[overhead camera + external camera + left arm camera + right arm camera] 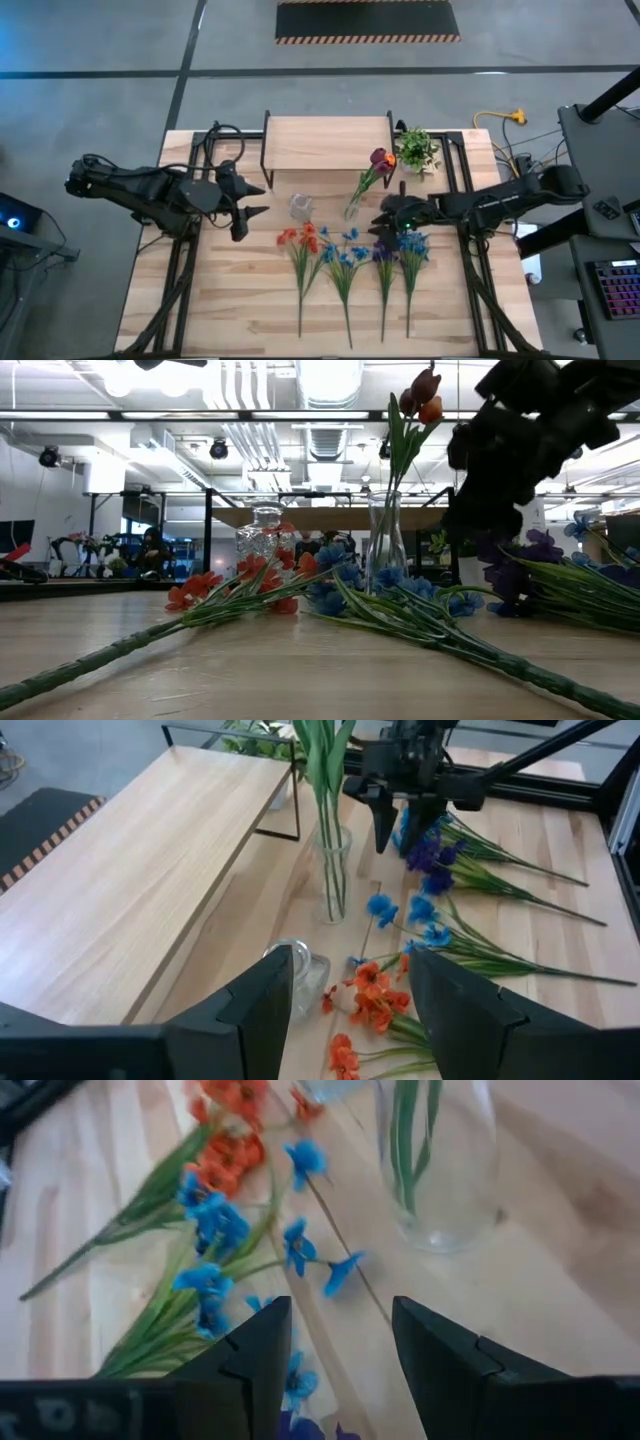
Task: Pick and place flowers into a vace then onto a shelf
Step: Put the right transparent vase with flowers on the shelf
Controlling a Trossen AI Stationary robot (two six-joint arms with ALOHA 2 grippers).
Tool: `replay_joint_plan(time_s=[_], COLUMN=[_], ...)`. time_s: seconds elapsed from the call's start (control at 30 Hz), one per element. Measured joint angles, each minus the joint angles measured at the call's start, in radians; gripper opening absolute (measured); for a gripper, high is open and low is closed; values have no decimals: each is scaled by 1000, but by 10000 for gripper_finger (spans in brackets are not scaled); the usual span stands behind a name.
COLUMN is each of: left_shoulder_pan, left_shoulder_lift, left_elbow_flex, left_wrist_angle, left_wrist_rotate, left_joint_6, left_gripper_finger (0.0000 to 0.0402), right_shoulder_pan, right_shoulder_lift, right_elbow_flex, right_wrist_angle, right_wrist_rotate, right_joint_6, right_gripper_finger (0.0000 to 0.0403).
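A: Seen from the high view, where is there free room on the pale wooden plank tabletop?

B: The lower left of the frame is bare. The small wood-topped shelf on thin black legs stands at the top centre edge, and the leafy green potted plant is just right of it.

A: And the flowers?

B: Two dark red tulips and an orange one stand in the tall clear glass vase. The orange-red stem, two blue stems and the purple stem lie side by side at centre bottom.

A: In the low view?

B: The short cut-glass vase stands left of the tall one, with open room and ceiling lights behind.

A: The grippers?

B: In the left wrist view the left gripper is parted and holds nothing. In the right wrist view the right gripper is spread and empty over the blue heads, near the tall vase.
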Motion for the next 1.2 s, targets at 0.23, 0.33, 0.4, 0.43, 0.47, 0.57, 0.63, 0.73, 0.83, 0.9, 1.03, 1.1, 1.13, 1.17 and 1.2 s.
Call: replay_joint_plan(time_s=[0.23, 0.33, 0.4, 0.43, 0.47, 0.57, 0.63, 0.73, 0.83, 0.9, 1.03, 1.1, 1.13, 1.17, 1.2], left_shoulder_pan=[0, 0, 0, 0, -1, -3, -8, -10, -10, -7, 4, 11, 16, 25, 35], left_shoulder_lift=[3, 4, 3, 3, 3, 7, 8, 21, 45, 70, 152, 206, 237, 272, 309], left_elbow_flex=[0, 0, 0, 0, 0, 0, 0, 0, -10, -32, -109, -142, -151, -154, -154], left_wrist_angle=[0, -2, -12, -25, -38, -42, -42, -41, -30, 24, 286, 440, 512, 568, 614], left_wrist_rotate=[7, 21, 38, 43, 46, 60, 67, 69, 64, 38, -23, -25, -26, -26, -27], left_joint_6=[0, -14, -41, -55, -73, -102, -108, -135, -173, -179, -73, 37, 82, 112, 131], left_gripper_finger=[183, 183, 183, 183, 183, 183, 183, 183, 183, 183, 183, 183, 183, 183, 183], right_shoulder_pan=[13, 12, 13, 13, 13, 12, 13, 13, 13, 13, 21, 26, 28, 33, 36], right_shoulder_lift=[56, 60, 50, 46, 42, 39, 38, 39, 39, 30, -15, -52, -75, -96, -122], right_elbow_flex=[33, 37, 36, 36, 33, 28, 28, 32, 36, 36, 37, 36, 36, 36, 36], right_wrist_angle=[73, 68, 69, 71, 73, 69, 71, 77, 80, 79, 69, 44, 18, -5, -35], right_wrist_rotate=[63, 97, 125, 145, 165, 215, 236, 241, 254, 265, 256, 236, 231, 231, 229], right_joint_6=[-97, -122, -126, -126, -126, -134, -153, -189, -204, -215, -240, -252, -256, -257, -258], right_gripper_finger=[162, 164, 170, 174, 179, 194, 205, 219, 228, 231, 233, 233, 233, 233, 233])
